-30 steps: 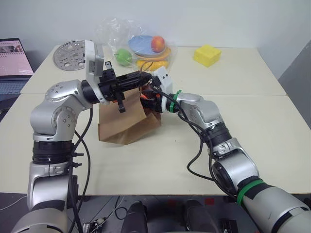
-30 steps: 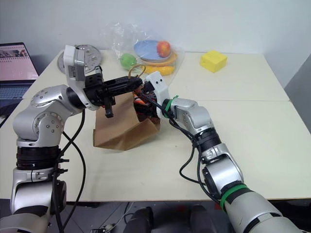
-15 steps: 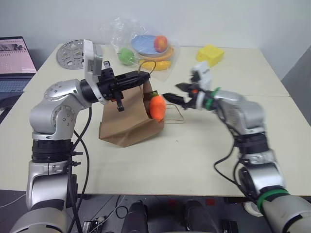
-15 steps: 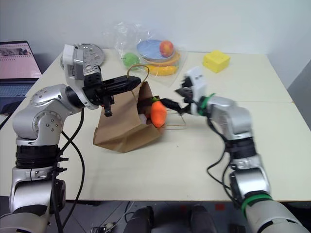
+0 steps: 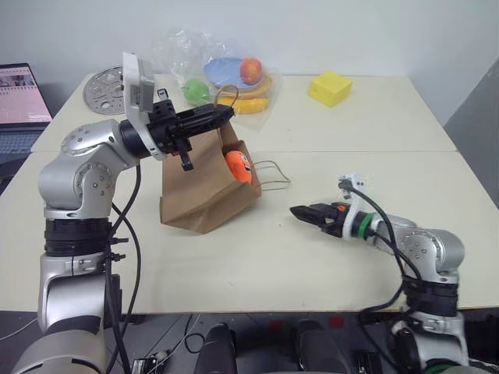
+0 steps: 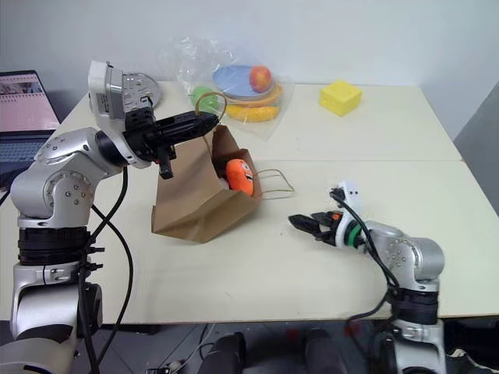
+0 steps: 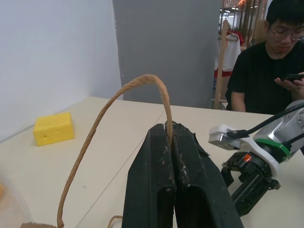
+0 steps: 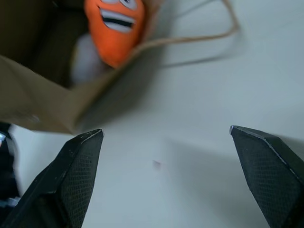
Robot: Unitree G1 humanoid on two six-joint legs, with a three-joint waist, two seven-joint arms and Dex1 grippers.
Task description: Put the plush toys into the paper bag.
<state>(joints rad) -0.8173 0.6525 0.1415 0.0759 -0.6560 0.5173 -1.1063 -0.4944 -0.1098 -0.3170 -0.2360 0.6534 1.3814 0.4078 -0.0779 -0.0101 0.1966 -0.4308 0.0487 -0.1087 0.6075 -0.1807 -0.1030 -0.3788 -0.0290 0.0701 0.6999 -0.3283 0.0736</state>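
While the left gripper (image 5: 224, 114) is pinching 1 thin cord handle (image 7: 118, 97) of the brown paper bag (image 5: 204, 187) tight between its black fingers, it is holding the bag's top up off the table (image 5: 374, 125). The bag is leaning on the table with its mouth facing the right gripper. The orange carrot toy (image 5: 238, 165) is sitting in the mouth of the bag, with its smiling face peeking out. Something white is showing in the bag just beside the carrot, but it is too blurry to tell what it is. The bag's other handle (image 5: 270, 176) is sticking out just above the table. The right gripper (image 5: 306, 213) is hanging low over the table, apart from the bag, with its 2 fingers spread wide and nothing between them. Far back on the table, a clear plastic bag of fruit (image 5: 226, 74) and a yellow sponge block (image 5: 330, 87) are sitting.
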